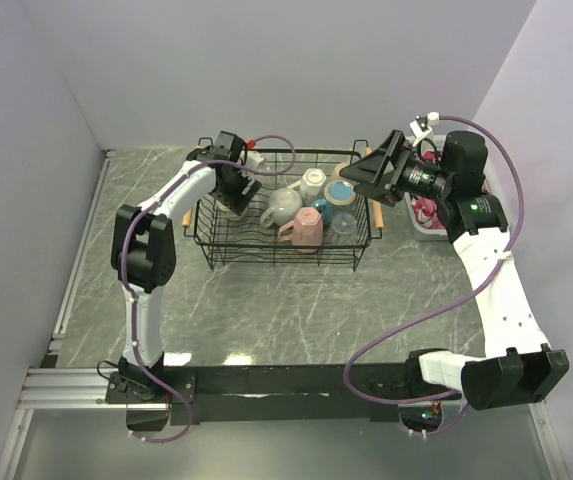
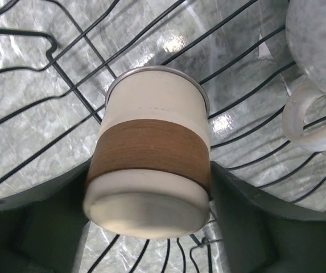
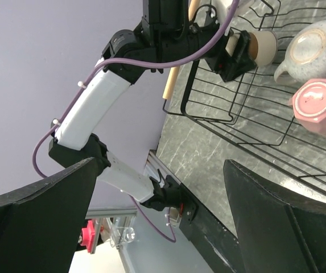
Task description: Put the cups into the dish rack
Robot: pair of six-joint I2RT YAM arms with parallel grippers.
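The tan cup [image 2: 151,153] sits at the left end of the dish rack [image 1: 284,262], inside the wire walls, with the left gripper [image 1: 232,187] reaching down over it from above. In the left wrist view the cup is upside down: its flat base faces the camera and its metal-edged mouth faces the rack floor, so its long axis runs roughly in line with the claw. The two dark fingers [image 2: 49,227] flank the cup low on its sides. They sit close against it, but I cannot tell whether they pinch it or stand just clear. Nor can I tell whether the rim rests on the wires.

A white mug [image 2: 322,62] lies just beside the cup, toward the rack's middle, with its handle turned this way. A pink mug [image 1: 304,228] lies further along, toward the middle.

The right gripper [image 3: 158,170] hangs near the rack's right end, its fingers spread wide and holding nothing. It is well apart from the tan cup, so the left arm is plainly the nearer one.

In my judgement the cup is being set down. A clean exit would be straight back up along the cup's axis, because any sideways drift could tip it or knock the white mug's handle.
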